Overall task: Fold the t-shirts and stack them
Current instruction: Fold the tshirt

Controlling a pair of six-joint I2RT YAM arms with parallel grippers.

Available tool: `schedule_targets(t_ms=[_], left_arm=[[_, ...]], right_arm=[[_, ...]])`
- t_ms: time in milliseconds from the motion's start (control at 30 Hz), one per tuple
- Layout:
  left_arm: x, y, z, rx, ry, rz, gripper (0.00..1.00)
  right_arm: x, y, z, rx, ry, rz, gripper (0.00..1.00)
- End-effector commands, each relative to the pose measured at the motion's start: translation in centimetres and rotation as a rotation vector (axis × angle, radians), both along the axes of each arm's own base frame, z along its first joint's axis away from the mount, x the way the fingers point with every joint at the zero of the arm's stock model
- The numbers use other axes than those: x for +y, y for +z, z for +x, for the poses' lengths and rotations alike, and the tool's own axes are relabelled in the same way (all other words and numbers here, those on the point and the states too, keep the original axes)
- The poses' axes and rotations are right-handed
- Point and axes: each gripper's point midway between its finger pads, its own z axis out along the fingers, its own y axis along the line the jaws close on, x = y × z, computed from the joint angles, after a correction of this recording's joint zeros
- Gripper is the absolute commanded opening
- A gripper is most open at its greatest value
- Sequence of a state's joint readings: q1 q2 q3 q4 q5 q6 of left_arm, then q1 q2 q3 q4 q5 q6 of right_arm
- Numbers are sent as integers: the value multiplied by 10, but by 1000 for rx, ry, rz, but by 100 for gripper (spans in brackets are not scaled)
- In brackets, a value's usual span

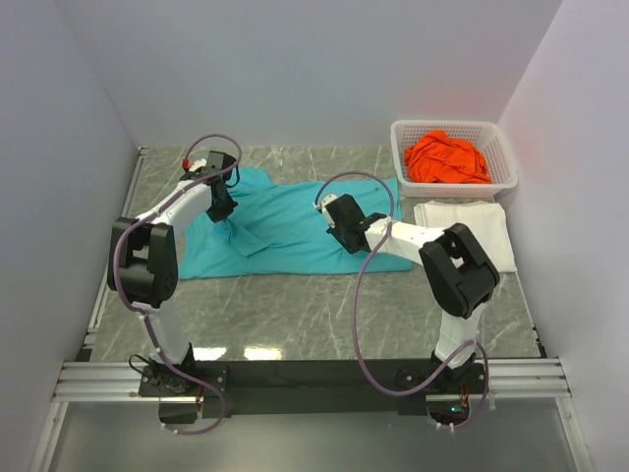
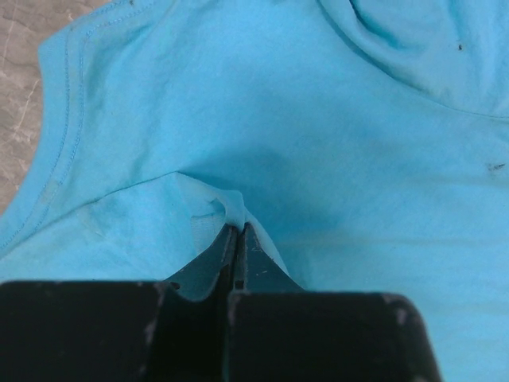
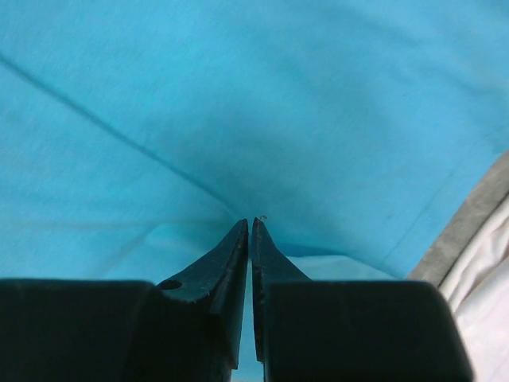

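i see one grey marble table [image 1: 295, 315], with three t-shirts in view. the teal t-shirt [image 1: 295, 231] is the biggest thing on it, spread mostly flat across the middle, with its left part rumpled. one white t-shirt [image 1: 472, 226] lies folded flat at the right, just beside the teal one's right edge. behind it, in the far right corner, stands one white lattice basket [image 1: 398, 147]; the only thing i can see in it is the orange t-shirt [image 1: 447, 159], bunched in a heap.

both of my arms are down on the teal cloth. the left gripper [image 2: 237, 231] has its jaws pressed together on a small raised fold near the shirt's left side. the right gripper [image 3: 249, 223] has its jaws almost touching, nipping the teal cloth near the shirt's right end, creases running to the tips.
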State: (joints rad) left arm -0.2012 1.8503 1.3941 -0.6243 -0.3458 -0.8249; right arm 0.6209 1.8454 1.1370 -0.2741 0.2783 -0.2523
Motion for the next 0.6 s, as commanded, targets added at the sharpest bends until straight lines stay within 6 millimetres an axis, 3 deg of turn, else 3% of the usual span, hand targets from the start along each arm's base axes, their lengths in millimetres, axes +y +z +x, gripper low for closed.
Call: schedule_targets(t_ms=[0, 133, 267, 333, 567], left_arm=[[7, 1, 1, -11, 15, 23, 1], [10, 3, -1, -12, 25, 31, 1], [12, 4, 0, -19, 43, 26, 1], [15, 5, -1, -15, 65, 30, 1], [23, 11, 2, -37, 113, 10, 1]], right_arm=[[2, 24, 33, -120, -49, 9, 13], [-2, 27, 38, -132, -112, 46, 20], [-3, 46, 38, -130, -177, 173, 36], [-5, 46, 32, -99, -217, 240, 40], [-39, 39, 14, -22, -481, 412, 41]])
